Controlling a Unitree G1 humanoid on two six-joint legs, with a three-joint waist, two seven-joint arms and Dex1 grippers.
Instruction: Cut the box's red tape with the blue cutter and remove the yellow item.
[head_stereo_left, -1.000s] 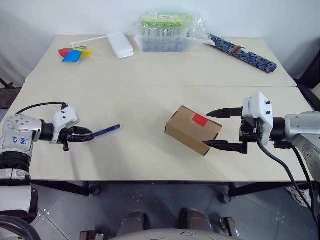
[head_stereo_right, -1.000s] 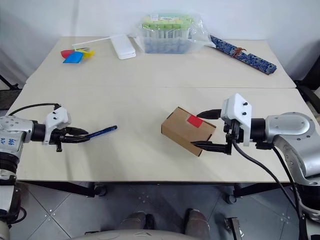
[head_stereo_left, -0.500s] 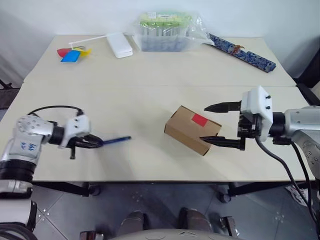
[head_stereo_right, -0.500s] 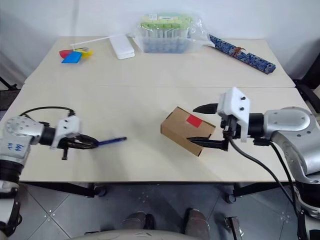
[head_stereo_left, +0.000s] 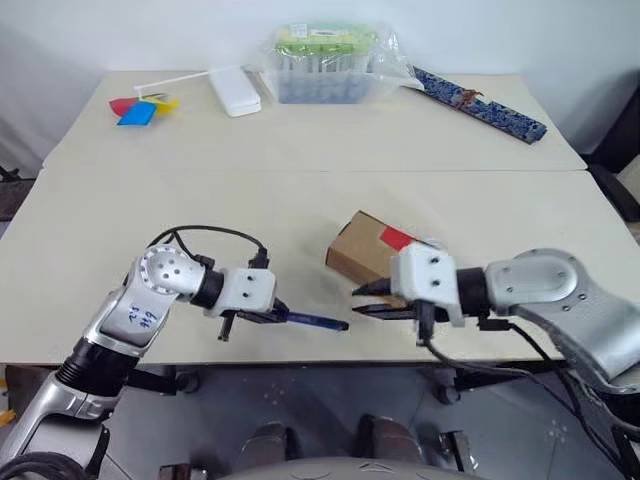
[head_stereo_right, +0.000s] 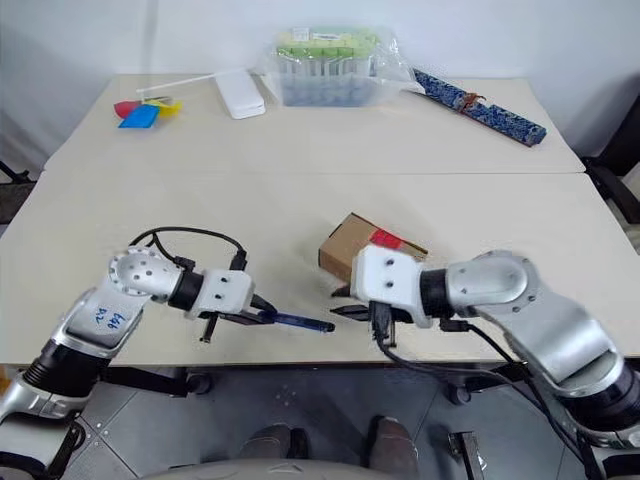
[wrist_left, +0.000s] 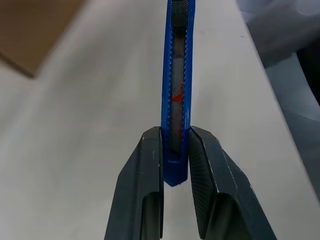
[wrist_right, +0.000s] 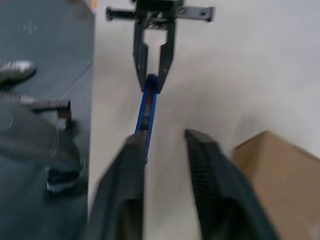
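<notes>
Held the cutter (head_stereo_left: 312, 321) in the left gripper (head_stereo_left: 272, 315), jaws drawn narrow and pinched on its butt end between both fingers (wrist_left: 150, 175), with the rest of the blue body and the dark tip standing free beyond them. Aimed that tip along the near edge of the table (head_stereo_left: 300, 160) toward the right gripper (head_stereo_left: 360, 302). Carried the cutter low over the tabletop; could not tell whether it touched the surface. Showed the right fingers (wrist_right: 130, 185) parted by a modest gap, with nothing between them. Placed the cutter's tip just beside one right finger, outside the gap rather than within it; could not tell through the blur whether the two touched. Found the box (head_stereo_left: 358, 245) resting on the table just behind the right gripper, outside its jaws, one corner turned toward the near edge and the near side partly hidden by the white wrist housing. Bore the tape (head_stereo_left: 396, 238) on the box's top face, toward the side nearest the right arm, apart from both pairs of jaws and from the cutter's tip. Set the box beyond the cutter's tip and well clear of the left jaws. Showed along the far edge, well apart from both grippers, a pinwheel (head_stereo_left: 140, 105), a white case (head_stereo_left: 236, 90), a wrapped container (head_stereo_left: 325, 65) and a patterned strip (head_stereo_left: 480, 103).
</notes>
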